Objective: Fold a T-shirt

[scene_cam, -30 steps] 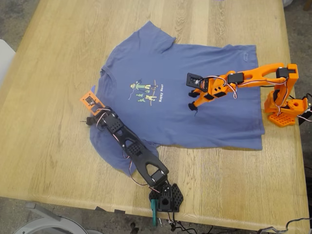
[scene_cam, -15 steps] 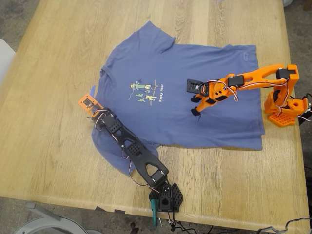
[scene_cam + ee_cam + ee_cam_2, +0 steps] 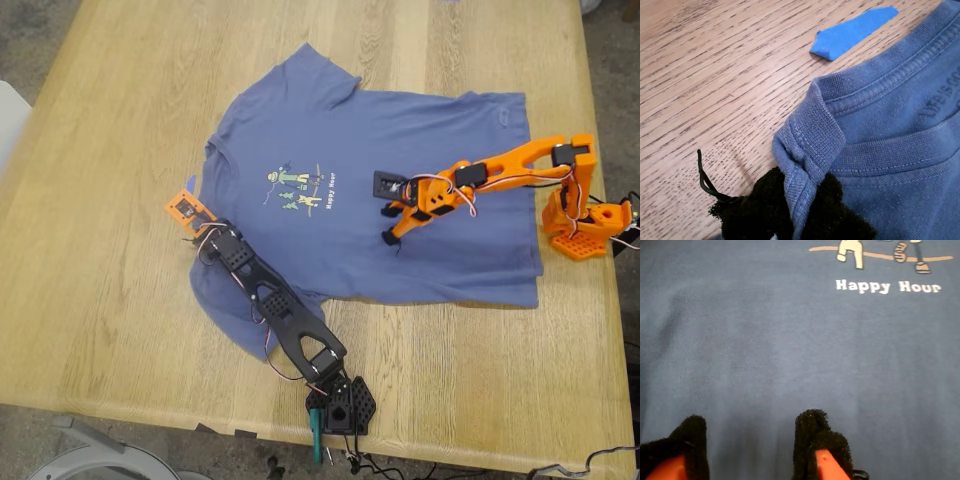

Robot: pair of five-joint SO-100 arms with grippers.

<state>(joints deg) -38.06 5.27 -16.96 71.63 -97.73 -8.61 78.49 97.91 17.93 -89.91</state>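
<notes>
My first gripper (image 3: 797, 210) pinches the T-shirt (image 3: 370, 190) collar (image 3: 812, 145), bare table (image 3: 100, 200) beside it. My second gripper (image 3: 747, 440), jaws spread, hovers over the chest below the "Happy Hour" lettering (image 3: 888, 286).

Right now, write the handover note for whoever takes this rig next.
My first gripper: shut on the collar of the T-shirt, pinching a fold of the neckband, on the black arm.
My second gripper: open, on the orange arm, pads over the chest fabric just below the "Happy Hour" lettering; holding nothing.
The T-shirt lies spread print-up on the wooden table, sleeves out. A scrap of blue tape sits on the wood beside the collar, not touching it.
Done: collar grasp only. No fold made yet.
Left: every fold.
</notes>
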